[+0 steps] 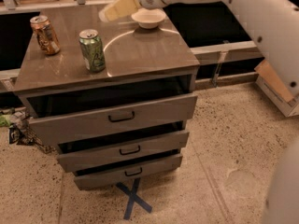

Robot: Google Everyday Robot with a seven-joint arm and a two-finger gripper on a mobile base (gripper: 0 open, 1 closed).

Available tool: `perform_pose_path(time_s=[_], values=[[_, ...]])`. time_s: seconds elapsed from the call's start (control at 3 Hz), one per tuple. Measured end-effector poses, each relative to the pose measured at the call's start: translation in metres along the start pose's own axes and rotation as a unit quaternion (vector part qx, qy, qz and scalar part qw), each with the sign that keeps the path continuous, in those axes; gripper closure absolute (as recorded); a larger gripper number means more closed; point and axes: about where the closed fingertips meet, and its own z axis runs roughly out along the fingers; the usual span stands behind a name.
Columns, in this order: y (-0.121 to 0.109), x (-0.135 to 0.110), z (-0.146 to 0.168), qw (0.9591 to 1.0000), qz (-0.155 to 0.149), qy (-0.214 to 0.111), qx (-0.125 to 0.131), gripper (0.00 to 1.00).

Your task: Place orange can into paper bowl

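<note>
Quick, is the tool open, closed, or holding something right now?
Tool: open or closed cannot be told; it hangs just left of the paper bowl, above the cabinet top; the orange can stands apart.

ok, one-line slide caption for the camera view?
Gripper over grey drawer cabinet's back edge, beside round off-white paper bowl; orange-brown aluminium can and green can stand upright at left.

Looking down on a grey table (140,55) with three drawers (121,117) hanging partly open. Seeing the orange can (45,34) standing upright near the back left corner, and a green can (92,50) standing upright nearer the front, apart from it. Finding the bowl (148,22) sitting at the back edge, right of centre. Noting the gripper (117,8) hovering just left of the bowl, on a white arm (243,13) reaching in from the right. Spotting a blue tape cross (134,199) lying on the floor in front.
</note>
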Motion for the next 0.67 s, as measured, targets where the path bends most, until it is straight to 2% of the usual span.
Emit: perform_pose_path(time_s=[0.67], values=[[0.014,-0.024,0.110,0.9968,0.007,-0.008,-0.080,0.00]])
